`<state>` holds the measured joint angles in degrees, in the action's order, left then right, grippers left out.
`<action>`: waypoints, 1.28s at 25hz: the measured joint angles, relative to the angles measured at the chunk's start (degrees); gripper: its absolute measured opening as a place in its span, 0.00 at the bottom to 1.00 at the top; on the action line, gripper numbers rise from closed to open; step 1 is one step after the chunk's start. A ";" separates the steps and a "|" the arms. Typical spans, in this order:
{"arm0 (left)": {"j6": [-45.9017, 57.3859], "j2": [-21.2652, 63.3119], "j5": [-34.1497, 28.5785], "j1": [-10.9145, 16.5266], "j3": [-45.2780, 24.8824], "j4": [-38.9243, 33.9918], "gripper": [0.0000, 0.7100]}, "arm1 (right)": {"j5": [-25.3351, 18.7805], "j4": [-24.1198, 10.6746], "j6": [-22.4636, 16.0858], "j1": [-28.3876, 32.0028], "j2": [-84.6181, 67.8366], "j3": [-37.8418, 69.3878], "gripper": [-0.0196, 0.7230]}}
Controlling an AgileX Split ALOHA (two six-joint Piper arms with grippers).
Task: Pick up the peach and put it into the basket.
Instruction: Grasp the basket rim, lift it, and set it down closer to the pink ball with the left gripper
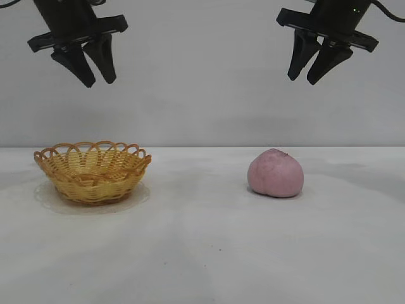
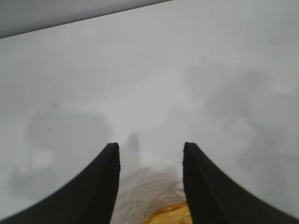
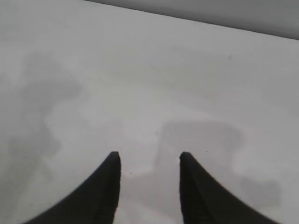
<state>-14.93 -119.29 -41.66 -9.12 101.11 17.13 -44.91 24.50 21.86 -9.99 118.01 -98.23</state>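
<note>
The pink-mauve peach (image 1: 276,173) sits on the white table at the right of the exterior view. The yellow-orange woven basket (image 1: 92,171) stands at the left, empty. My left gripper (image 1: 98,81) hangs high above the basket, open and empty; in the left wrist view (image 2: 150,148) a bit of the basket's rim (image 2: 174,214) shows between its fingers. My right gripper (image 1: 302,79) hangs high above the peach, a little to its right, open and empty. The right wrist view (image 3: 148,156) shows only bare table; the peach is out of that view.
The white table (image 1: 202,253) runs across the whole view, with a grey wall behind it. Nothing else stands on it. The peach and the basket are far apart.
</note>
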 joint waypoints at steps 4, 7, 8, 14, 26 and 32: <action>0.00 0.00 0.00 0.00 0.00 0.00 0.45 | 0.00 0.00 0.00 0.00 0.00 0.00 0.36; 0.00 0.00 0.00 0.00 0.00 0.00 0.45 | 0.00 0.00 0.00 0.00 0.00 0.00 0.36; 0.00 0.00 0.00 0.00 0.00 0.00 0.45 | 0.00 0.00 0.00 0.00 0.00 0.00 0.36; -0.69 -0.10 -3.95 0.00 0.00 -4.97 0.45 | -0.70 0.00 0.00 0.00 0.00 0.00 0.36; -10.86 -7.56 -16.56 0.00 0.21 -7.89 0.45 | -0.99 0.00 0.00 0.00 0.00 0.00 0.36; -11.14 -9.73 -16.56 0.00 0.21 -7.39 0.36 | -0.99 0.00 0.00 0.00 0.00 0.00 0.36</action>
<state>-26.07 -129.02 -58.22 -9.12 101.32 9.74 -45.90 24.50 21.86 -9.99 118.01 -98.23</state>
